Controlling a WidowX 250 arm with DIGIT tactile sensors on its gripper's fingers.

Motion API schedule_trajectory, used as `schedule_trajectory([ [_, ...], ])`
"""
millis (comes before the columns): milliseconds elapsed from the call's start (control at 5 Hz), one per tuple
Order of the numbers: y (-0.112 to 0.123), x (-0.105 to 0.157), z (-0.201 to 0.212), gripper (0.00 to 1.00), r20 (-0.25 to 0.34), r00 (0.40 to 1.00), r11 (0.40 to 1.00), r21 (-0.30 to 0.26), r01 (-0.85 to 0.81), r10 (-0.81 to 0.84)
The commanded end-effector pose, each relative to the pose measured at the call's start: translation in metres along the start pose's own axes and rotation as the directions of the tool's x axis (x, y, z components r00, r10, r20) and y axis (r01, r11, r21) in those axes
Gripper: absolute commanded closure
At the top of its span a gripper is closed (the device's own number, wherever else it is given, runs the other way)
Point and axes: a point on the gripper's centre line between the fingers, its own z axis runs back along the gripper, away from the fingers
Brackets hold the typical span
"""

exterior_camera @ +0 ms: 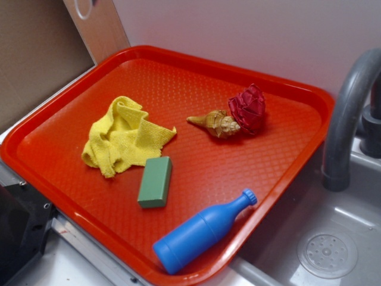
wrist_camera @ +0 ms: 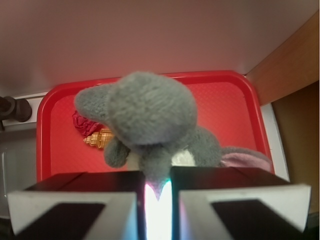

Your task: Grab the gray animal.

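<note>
From the exterior view, the red tray (exterior_camera: 178, 65) beside the sink (exterior_camera: 333, 250) held a crumpled yellow cloth (exterior_camera: 125, 138) at left, a green block (exterior_camera: 155, 182) near it, a blue bottle (exterior_camera: 199, 233) lying at the near edge, and a tan shell toy (exterior_camera: 216, 123) touching a red woven ball (exterior_camera: 247, 108) toward the far right; neither arm nor gray animal appeared there. From the wrist view, the gray animal (wrist_camera: 150, 120) hung well above the tray, its thin lower end pinched in the gripper (wrist_camera: 158, 192), whose jaws stood almost together with only a sliver of light between them. The hold looked slight: most of the plush bulk sat outside the fingers (wrist_camera: 75, 202), so a jolt or a quick swing could likely tug the soft fabric free and drop the toy among the other things on the tray.
</note>
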Motion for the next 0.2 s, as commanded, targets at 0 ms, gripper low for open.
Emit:
schedule_trajectory([
  [0, 0.0134, 0.0161, 0.0003, 1.0, 0.008, 0.996, 0.993, -0.076, 0.086, -0.086],
])
